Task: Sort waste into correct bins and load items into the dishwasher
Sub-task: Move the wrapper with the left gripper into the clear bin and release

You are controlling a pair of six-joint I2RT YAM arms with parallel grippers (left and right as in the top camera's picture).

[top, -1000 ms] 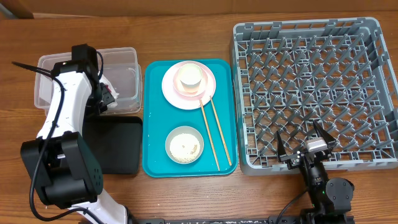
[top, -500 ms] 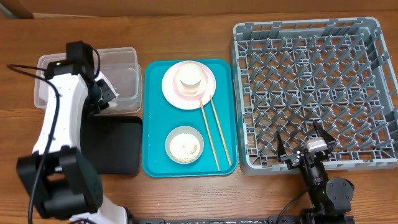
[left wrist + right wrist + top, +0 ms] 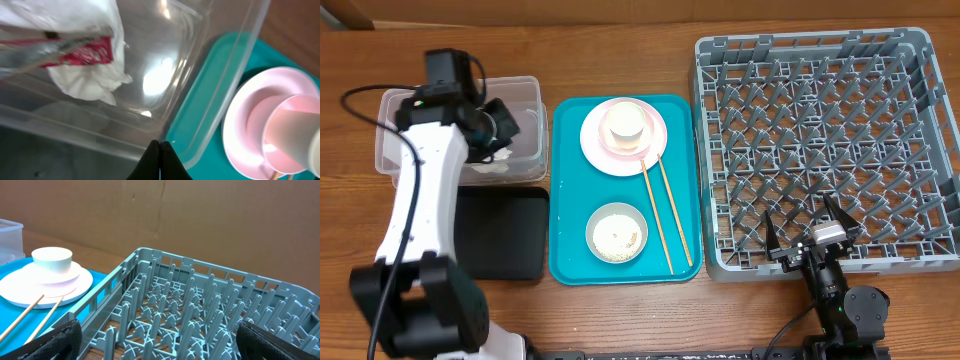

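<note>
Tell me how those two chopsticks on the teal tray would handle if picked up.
The chopsticks look thin and wooden, so probably stiff and light. Propped with their tips on the pink plate's rim, they may roll or slip from a pinch.

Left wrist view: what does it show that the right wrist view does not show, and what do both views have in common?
Only the left wrist view shows the white napkin and the red wrapper lying in the clear tub, and the shut left gripper. Only the right wrist view shows the grey dish rack and the open right gripper. Both show the teal tray, the pink plate with the white cup on it, and part of the tub.
</note>
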